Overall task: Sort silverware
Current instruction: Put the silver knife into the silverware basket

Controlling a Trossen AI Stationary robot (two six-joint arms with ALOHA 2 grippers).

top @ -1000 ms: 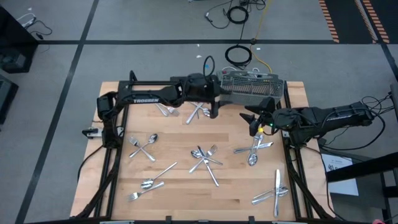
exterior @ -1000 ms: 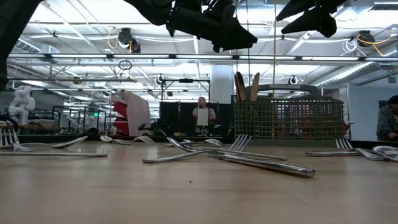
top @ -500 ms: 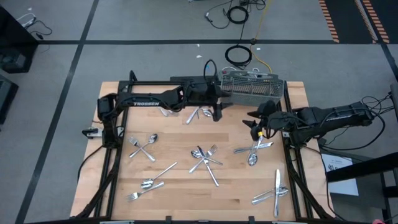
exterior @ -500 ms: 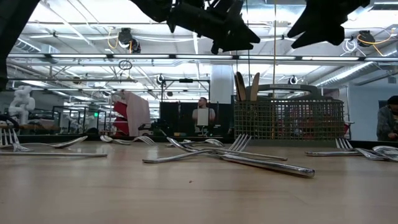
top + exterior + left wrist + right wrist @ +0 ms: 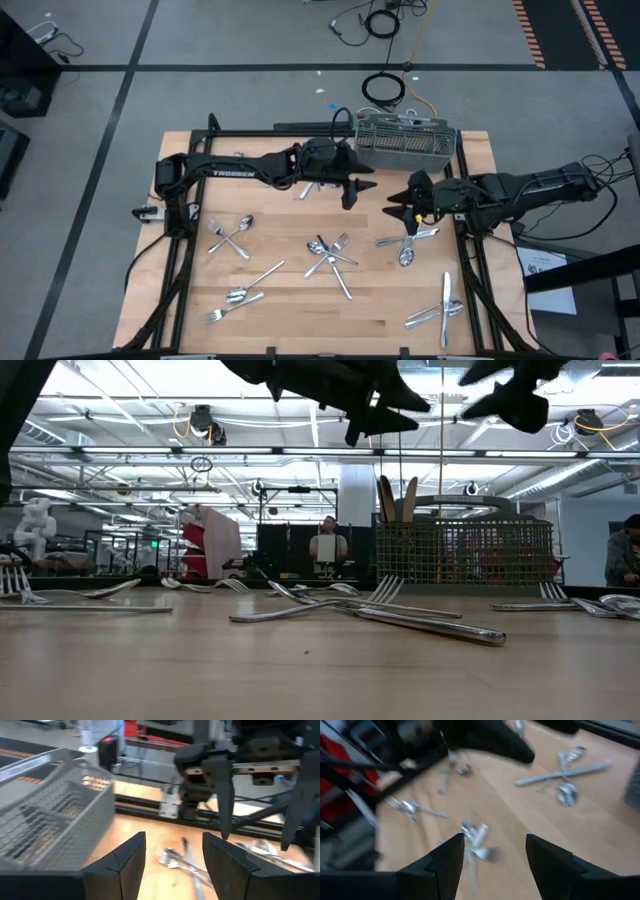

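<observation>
Shiny forks, spoons and knives lie flat in crossed heaps on the wooden table: one at the middle, one right of it, others at the left, near left and near right. The grey mesh caddy stands at the far edge with utensils upright in it. My left gripper hovers open and empty just near of the caddy. My right gripper hovers open and empty opposite it, above the right heap. The left wrist view shows the caddy and the right heap's silverware.
More silverware lies partly under the left arm at the far side. Black frame rails run along the table's left and right edges. Bare wood shows along the near edge. People stand in the room beyond the table.
My left gripper has moved slightly nearer, away from the caddy's left end. My right gripper has shifted toward the table's near side, so the two grippers now stand about as far apart as before. The silverware has stayed where it lay.
</observation>
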